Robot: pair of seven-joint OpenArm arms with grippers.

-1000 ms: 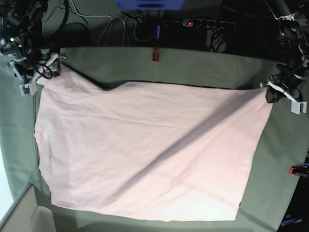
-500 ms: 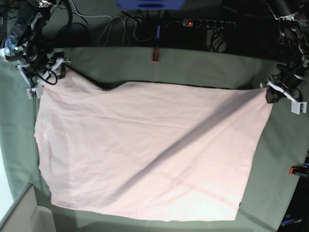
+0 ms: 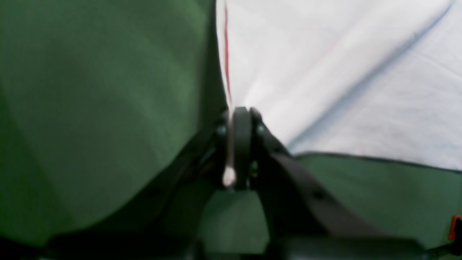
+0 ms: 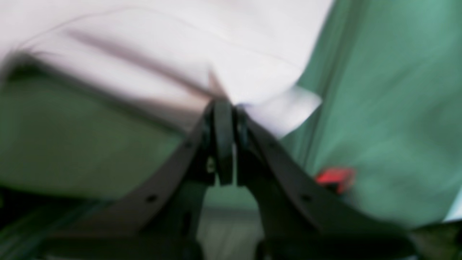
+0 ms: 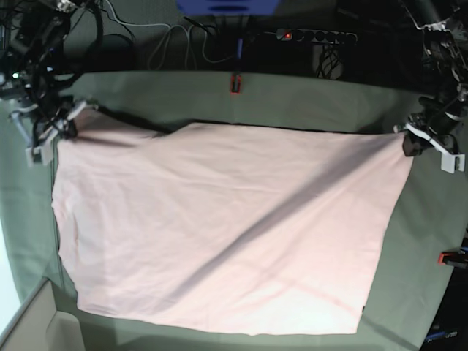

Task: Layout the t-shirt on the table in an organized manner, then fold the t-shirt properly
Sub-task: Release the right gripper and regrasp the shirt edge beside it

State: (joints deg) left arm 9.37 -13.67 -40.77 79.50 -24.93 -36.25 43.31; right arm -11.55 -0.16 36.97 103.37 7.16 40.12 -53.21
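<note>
Left claw (image 3: 240, 119): pressed together, pinching a corner of the t-shirt (image 5: 227, 227). Right claw (image 4: 223, 108): pressed together, pinching the opposite far corner of the t-shirt; that view is blurred. T-shirt: light pink, spread plain side up across the middle of the worktop (image 5: 307, 99), a diagonal crease running from the left claw's corner. Red clamp (image 5: 235, 83): on the worktop's far edge, beyond the t-shirt. Power strip (image 5: 316, 35): behind that edge.
</note>
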